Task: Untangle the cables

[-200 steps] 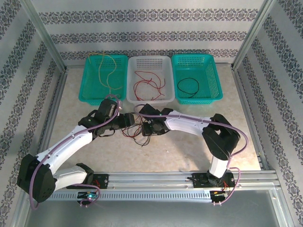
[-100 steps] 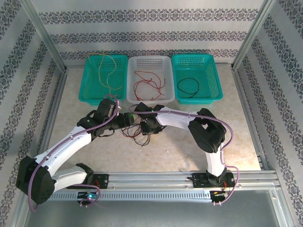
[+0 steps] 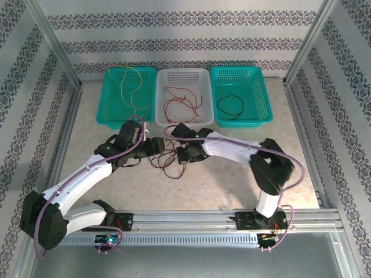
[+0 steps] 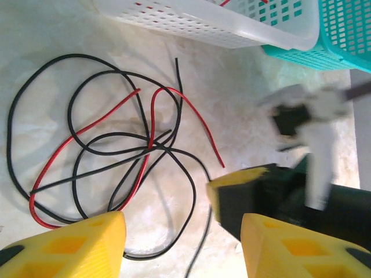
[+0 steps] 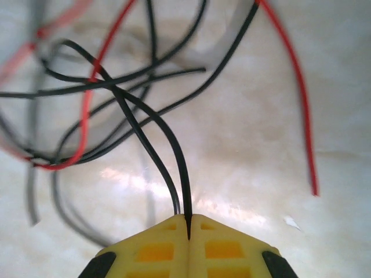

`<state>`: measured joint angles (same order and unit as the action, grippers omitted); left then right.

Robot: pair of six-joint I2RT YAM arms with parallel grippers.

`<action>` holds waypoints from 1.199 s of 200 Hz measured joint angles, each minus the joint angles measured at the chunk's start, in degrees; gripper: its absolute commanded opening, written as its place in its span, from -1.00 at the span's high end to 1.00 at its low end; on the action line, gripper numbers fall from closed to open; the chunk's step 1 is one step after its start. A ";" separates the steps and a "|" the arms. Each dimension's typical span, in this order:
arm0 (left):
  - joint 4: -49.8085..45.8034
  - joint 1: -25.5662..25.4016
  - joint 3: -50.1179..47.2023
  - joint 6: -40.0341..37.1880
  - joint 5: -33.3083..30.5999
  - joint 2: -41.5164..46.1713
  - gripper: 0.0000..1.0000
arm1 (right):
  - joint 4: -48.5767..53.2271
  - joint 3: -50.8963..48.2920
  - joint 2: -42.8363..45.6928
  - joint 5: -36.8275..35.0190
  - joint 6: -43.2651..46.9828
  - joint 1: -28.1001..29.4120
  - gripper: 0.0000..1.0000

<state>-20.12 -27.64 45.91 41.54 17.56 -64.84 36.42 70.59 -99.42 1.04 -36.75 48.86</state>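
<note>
Top external view: the cables (image 3: 168, 161), black and red, lie in a loose tangle on the desk (image 3: 232, 185) just below the centre of the frame. The left hand (image 3: 155, 146) is at the tangle's left edge and the right hand (image 3: 185, 155) at its right. From up here I cannot tell how either hand stands. Three baskets stand side by side across the upper part. The left teal basket (image 3: 106, 110) holds a yellow cable (image 3: 132, 87), the white basket (image 3: 161, 104) holds red wire (image 3: 181, 99), and the right teal basket (image 3: 262, 101) holds a coiled black wire (image 3: 230, 106).

Left wrist view: the left hand (image 4: 184, 217) is open, its yellow fingers (image 4: 64, 246) at the bottom corners, wide apart with nothing between them. The cables spread over the desk in the left half. The right hand (image 4: 232, 185), blurred, sits at centre right beside the tangle.

Right wrist view: the right hand (image 5: 188, 219) is closed at bottom centre, its yellow fingers pressed together on a black cable (image 5: 178, 161). That cable climbs toward the upper left into the tangle. A red cable (image 5: 299, 87) runs down the right side, lying free on the desk.
</note>
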 measured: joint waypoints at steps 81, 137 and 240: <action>7.65 -0.04 0.74 3.74 4.09 -3.63 -0.19 | -1.99 -1.07 24.09 -2.73 5.75 0.00 1.00; 15.41 -0.11 2.78 4.22 7.06 -5.25 -0.25 | -2.40 -0.96 28.76 -3.28 7.67 0.00 1.00; 25.35 -4.87 9.64 0.61 14.23 -10.82 -0.24 | -1.86 1.42 32.96 -4.68 9.18 -0.70 1.00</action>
<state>5.23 -32.51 55.55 42.15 31.79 -75.66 34.57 72.01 -66.46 -3.64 -27.57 48.16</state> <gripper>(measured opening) 0.622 0.053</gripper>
